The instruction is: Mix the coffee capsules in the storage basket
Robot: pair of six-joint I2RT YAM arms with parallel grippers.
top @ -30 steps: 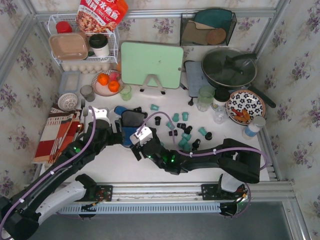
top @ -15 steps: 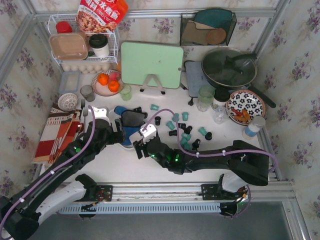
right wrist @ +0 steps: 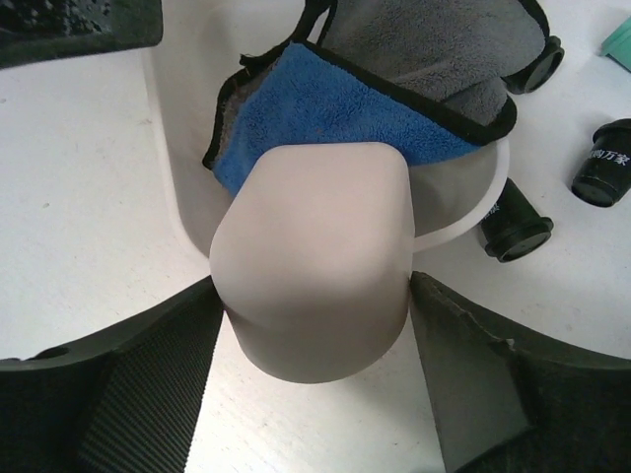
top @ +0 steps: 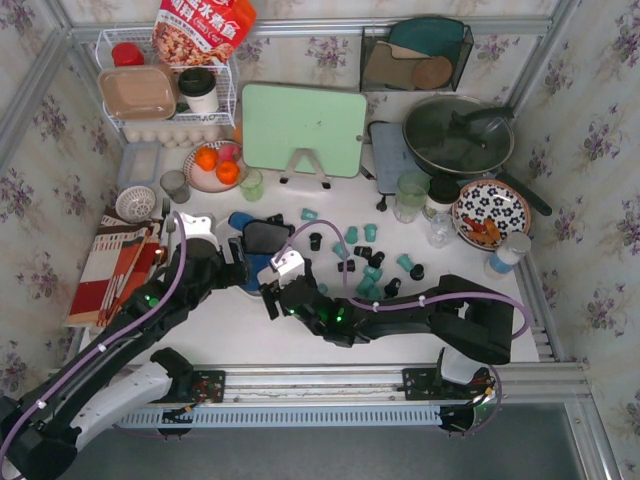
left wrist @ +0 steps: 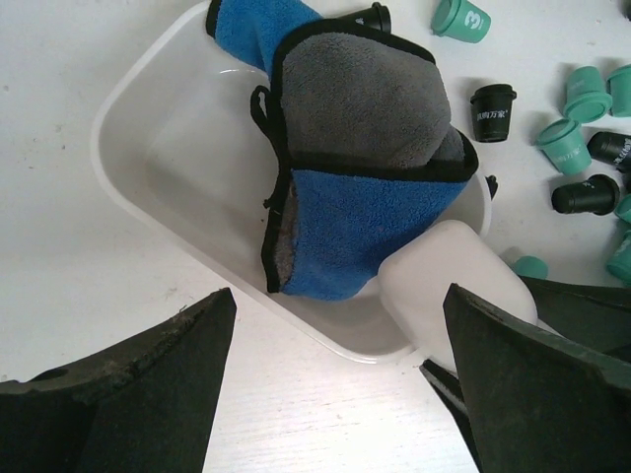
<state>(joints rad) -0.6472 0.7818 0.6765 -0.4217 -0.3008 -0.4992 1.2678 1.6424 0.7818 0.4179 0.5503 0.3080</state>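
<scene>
A: Where's the storage basket [left wrist: 187, 148]?

B: Centre-left on the white tabletop [top: 225, 335], both hands at it. It's smooth glossy white plastic, shallow, w/ rounded corners and solid walls. A plush cloth [left wrist: 355, 197] lies folded inside. It's blue pile on one face, grey on the other, w/ black stitched edging, and covers approx half the basket.

A: Coffee capsules [top: 365, 262]?

B: Outside it, scattered on the tabletop to its right. Small tapered cups w/ flanged rims, teal or black. One teal has a white "3" on it. A few black ones lie on their sides just beside the basket's rim.

A: Hands?

B: Left hand [left wrist: 337, 296] has matt black fingers spread wide, nothing held, over the basket's near wall. Right hand [right wrist: 314, 286] has dark fingers, one ribbed, closing around both sides of a smooth off-white block [right wrist: 311, 236] w/ rounded corners. The block overlaps the basket's rim.
</scene>
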